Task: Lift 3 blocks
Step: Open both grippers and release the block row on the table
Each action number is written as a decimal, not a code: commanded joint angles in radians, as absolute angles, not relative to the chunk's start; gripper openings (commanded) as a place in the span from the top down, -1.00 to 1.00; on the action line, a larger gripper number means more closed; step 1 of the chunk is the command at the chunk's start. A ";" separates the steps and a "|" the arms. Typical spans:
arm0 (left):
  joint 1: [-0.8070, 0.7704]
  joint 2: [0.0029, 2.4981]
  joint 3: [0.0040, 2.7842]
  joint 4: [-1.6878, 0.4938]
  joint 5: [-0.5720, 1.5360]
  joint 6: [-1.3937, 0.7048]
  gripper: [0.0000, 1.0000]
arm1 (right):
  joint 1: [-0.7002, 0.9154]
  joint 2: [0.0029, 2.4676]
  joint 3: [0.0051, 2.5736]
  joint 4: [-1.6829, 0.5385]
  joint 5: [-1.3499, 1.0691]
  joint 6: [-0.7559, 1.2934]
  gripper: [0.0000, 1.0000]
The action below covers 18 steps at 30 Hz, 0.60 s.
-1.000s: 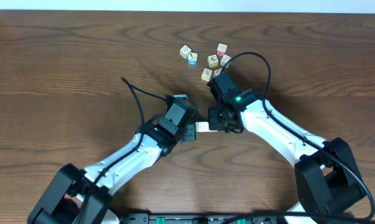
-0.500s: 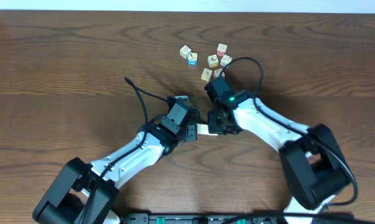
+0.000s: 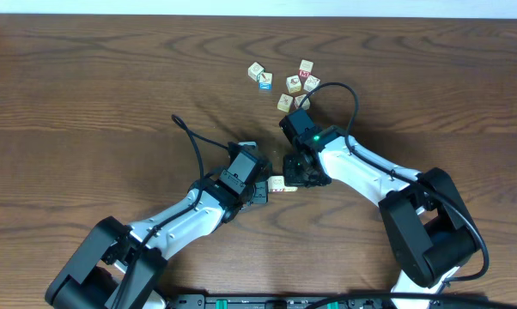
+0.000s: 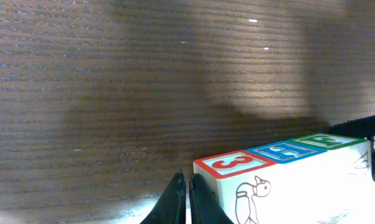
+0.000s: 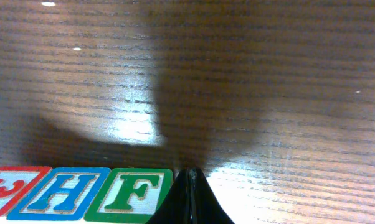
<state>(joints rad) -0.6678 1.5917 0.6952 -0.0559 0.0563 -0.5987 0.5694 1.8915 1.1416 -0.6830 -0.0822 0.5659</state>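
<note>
Between left gripper (image 4: 187, 190) and right gripper (image 5: 190, 182): row of three blocks (image 3: 281, 183) squeezed end to end. Both pincers pressed together, pinching nothing; left tip butts 3 block (image 4: 232, 163), right tip butts F block (image 5: 130, 191). We rely on end pressure alone. Risk, as we judge: either gripper drifts off line or eases, middle H block (image 5: 61, 193) buckles out, row collapses.

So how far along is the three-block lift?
Done: three pale wooden cubes topped red 3, blue H, green F are lined in one row. In hand: the shut left gripper and shut right gripper press its two ends. Left: not clear; whether the row is off the wooden table, or has been lifted already, I cannot tell.
</note>
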 commanded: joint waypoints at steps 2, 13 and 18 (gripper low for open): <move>-0.725 1.581 0.729 -0.006 0.233 -0.606 0.85 | 0.635 1.900 1.163 -0.643 -0.303 0.582 0.97; -0.725 1.583 0.717 -0.024 0.110 -0.587 0.85 | 0.622 1.900 1.163 -0.651 -0.250 0.560 0.97; -0.725 1.583 0.716 -0.033 0.098 -0.576 0.84 | 0.607 1.900 1.163 -0.673 -0.228 0.552 0.98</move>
<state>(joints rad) -0.6830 1.5917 0.6952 -0.0635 0.0025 -0.5930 0.5762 1.8915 1.1416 -0.6884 -0.0826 0.5579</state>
